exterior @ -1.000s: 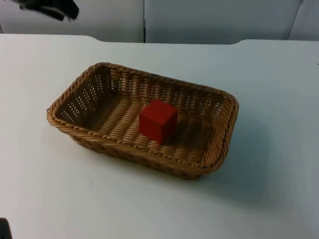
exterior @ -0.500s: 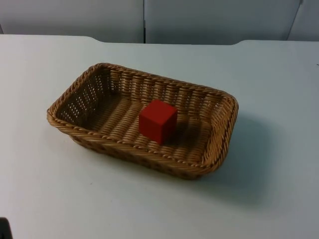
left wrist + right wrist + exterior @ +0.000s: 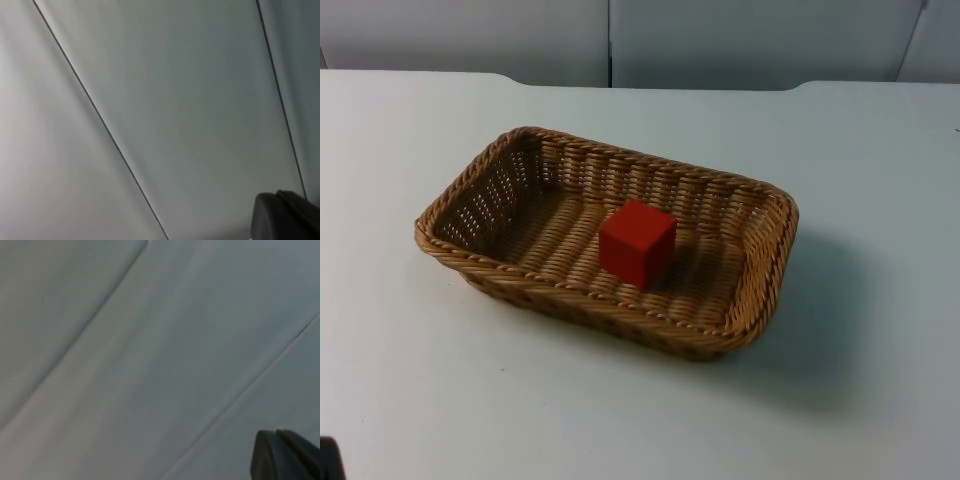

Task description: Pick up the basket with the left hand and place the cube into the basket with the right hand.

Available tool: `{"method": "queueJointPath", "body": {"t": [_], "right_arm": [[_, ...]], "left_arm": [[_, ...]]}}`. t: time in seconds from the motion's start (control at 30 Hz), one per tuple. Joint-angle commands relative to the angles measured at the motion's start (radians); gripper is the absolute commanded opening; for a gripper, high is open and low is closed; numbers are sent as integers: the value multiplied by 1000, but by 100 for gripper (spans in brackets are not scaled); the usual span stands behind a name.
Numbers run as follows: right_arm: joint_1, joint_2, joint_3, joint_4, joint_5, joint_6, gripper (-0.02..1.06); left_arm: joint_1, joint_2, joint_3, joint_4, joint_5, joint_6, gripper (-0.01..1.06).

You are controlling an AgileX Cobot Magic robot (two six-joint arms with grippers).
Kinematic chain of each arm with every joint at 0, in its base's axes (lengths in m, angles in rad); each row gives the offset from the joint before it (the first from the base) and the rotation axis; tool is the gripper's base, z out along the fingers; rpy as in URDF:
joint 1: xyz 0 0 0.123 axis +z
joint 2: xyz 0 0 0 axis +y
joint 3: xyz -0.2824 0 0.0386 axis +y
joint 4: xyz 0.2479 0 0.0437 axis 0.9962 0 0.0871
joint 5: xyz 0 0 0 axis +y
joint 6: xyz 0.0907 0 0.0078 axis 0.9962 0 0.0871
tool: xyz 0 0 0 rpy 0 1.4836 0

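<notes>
- The red cube (image 3: 637,242) is seen resting inside the wicker basket (image 3: 470,190), on the woven floor near its middle, with one corner turned toward the camera.
- The cube is set flat on its base, and clear gaps are kept between it and all four basket walls.
- The basket, a rectangular tray of tan wicker with a braided rim, is laid on the white table (image 3: 410,390), turned at a slant so that one short end is aimed at the picture's left and the other at its right.
- A soft shadow is cast on the table beside the basket's right end and along its near side.
- Behind the table, the grey partition wall (image 3: 740,40) is seen, split by a dark vertical seam.
- On the left wrist view, a black fingertip of the left gripper (image 3: 285,217) is caught against grey panels crossed by thin dark seams; how its jaws stand cannot be told, and nothing is seen held.
- On the right wrist view, a black fingertip of the right gripper (image 3: 285,456) is shown against the same kind of grey panelling; its jaws' opening cannot be told either, and no object is seen in it.
</notes>
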Motion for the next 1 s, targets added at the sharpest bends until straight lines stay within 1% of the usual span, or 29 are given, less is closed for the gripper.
{"method": "queueJointPath", "body": {"t": [0.0,0.03,0.07,0.1,0.13,0.17,0.23,0.27,0.3,0.37,0.4,0.43,0.47,0.5,0.6,0.63,0.67,0.7,0.73,0.77,0.8,0.83,0.87,0.9,0.97], "right_arm": [[3,-114,175,-155,-1,70,0],[3,-166,254,-193,-1,80,0],[3,-223,317,-207,-1,80,0],[-1,-266,355,-205,-1,76,0],[-1,-266,355,-205,-1,76,0],[-14,-315,392,-193,-1,64,0],[-67,-422,457,-127,-1,29,0],[-67,-422,457,-127,-1,29,0],[-100,-462,477,-67,-1,9,0],[-166,-529,532,97,-1,-49,0],[-198,-566,557,213,-1,-57,0],[-226,-600,589,356,-1,-67,0],[-226,-600,589,356,-1,-67,0],[-245,-633,623,485,-1,-78,0],[-261,-718,741,963,-1,-83,0],[-261,-718,741,963,-1,-83,0],[-261,-752,820,1142,-1,-77,0],[-261,-777,871,1237,-1,-77,0],[-261,-790,903,1275,-1,-76,0],[-261,-824,1005,1346,-1,-75,0],[-261,-839,1038,1359,-1,-75,0],[-261,-839,1038,1359,-1,-75,0],[-261,-879,1118,1401,-14,-77,0],[-261,-905,1166,1428,-40,-80,0],[-261,-953,1229,1455,-70,-96,0]], "left_arm": [[1,-100,133,13,-114,-29,0],[1,-136,183,15,-138,-43,0],[1,-170,233,15,-132,-64,0],[1,-196,274,17,-100,-80,0],[1,-196,274,17,-100,-80,0],[1,-215,305,17,-66,-98,0],[1,-252,386,15,26,-153,0],[1,-252,386,15,26,-153,0],[1,-269,410,15,50,-171,0],[1,-308,477,15,100,-185,0],[1,-334,514,15,119,-187,0],[1,-365,546,9,135,-189,0],[1,-365,546,9,135,-189,0],[1,-393,577,6,145,-195,0],[1,-509,667,-45,157,-197,0],[1,-509,667,-45,157,-197,0],[1,-568,691,-68,159,-197,0],[1,-619,707,-80,159,-208,0],[1,-634,710,-86,159,-213,0],[1,-676,719,-88,162,-216,0],[1,-718,723,-88,172,-216,0],[1,-718,723,-88,172,-216,0],[1,-749,723,-88,181,-216,0],[1,-803,723,-88,189,-216,0],[1,-840,723,-88,191,-216,0]]}}
